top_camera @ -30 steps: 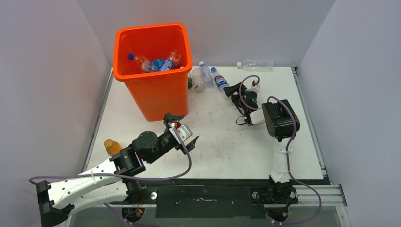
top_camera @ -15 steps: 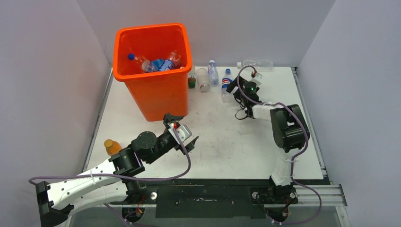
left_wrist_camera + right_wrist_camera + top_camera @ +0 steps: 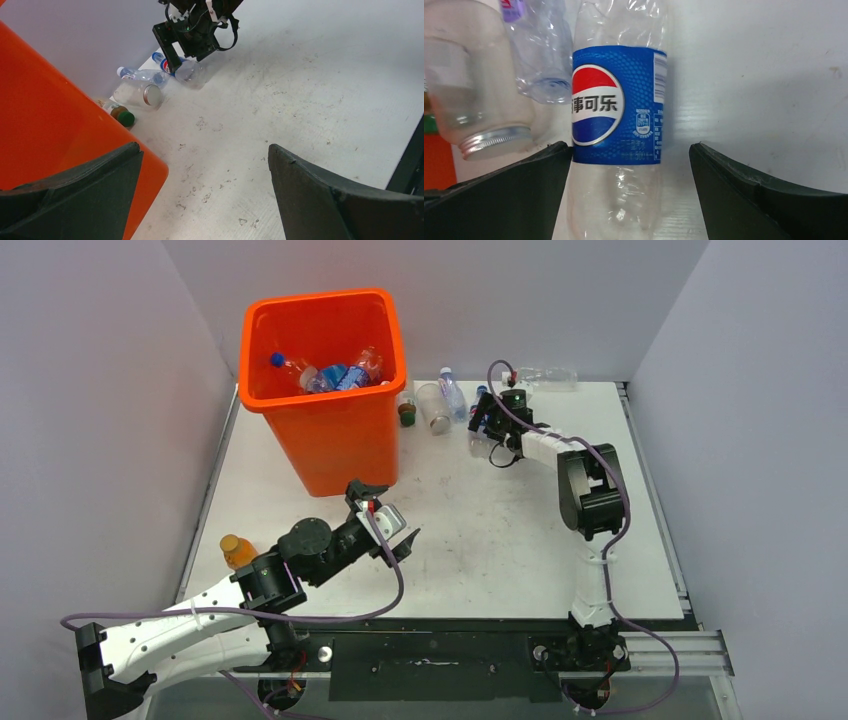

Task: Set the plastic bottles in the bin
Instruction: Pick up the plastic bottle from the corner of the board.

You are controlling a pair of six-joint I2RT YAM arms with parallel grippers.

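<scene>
The right arm stretches far back, its claw point(image 3: 629, 147) spread wide astride a blue-labelled bottle point(image 3: 616, 100) on the bench point(image 3: 749, 100), its cap cut off in the wrist view.

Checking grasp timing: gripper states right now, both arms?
Left gripper: open, empty.
Right gripper: open, straddling the lying blue-label bottle, not clamped on it.

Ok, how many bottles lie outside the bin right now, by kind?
Orange bottle: 1
Green-capped bottle: 1
Silver-lidded clear bottle: 1
Blue-capped clear bottle: 1
Pepsi-labelled bottle: 1
Plain clear bottle by the back wall: 1
Total: 6
</scene>
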